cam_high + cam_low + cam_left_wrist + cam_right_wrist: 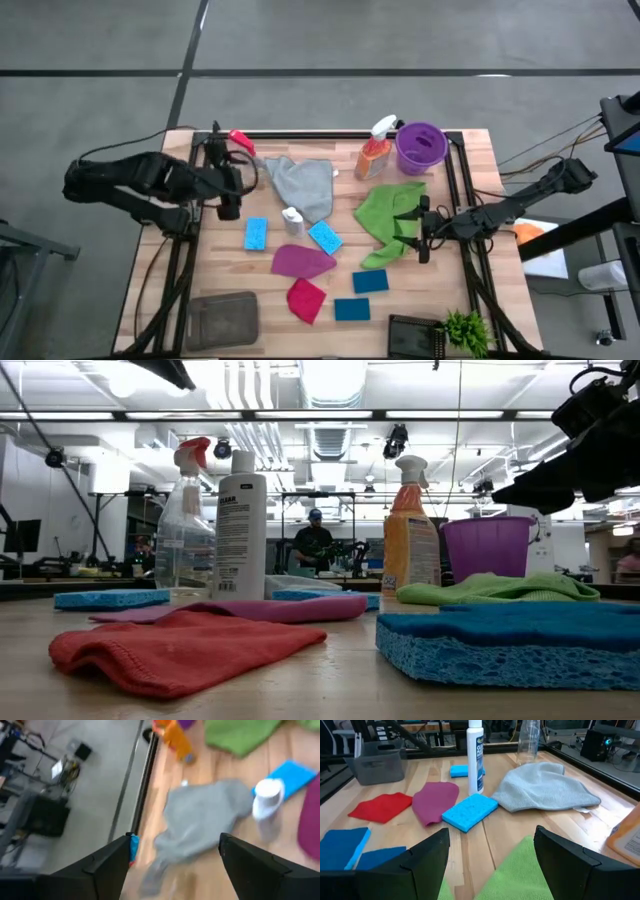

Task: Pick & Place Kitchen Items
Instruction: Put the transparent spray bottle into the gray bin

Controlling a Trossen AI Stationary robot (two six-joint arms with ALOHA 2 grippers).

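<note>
Approach: with left gripper [228,195] open and empty beside grey cloth [305,183], move to clear spray bottle with red head; keep right gripper [424,232] open above green cloth [388,215].

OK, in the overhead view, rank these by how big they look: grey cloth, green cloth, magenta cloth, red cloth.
Largest to smallest in the overhead view:
1. green cloth and grey cloth: look about alike, and both are crumpled, so I won't rank them apart.
2. magenta cloth
3. red cloth
</note>
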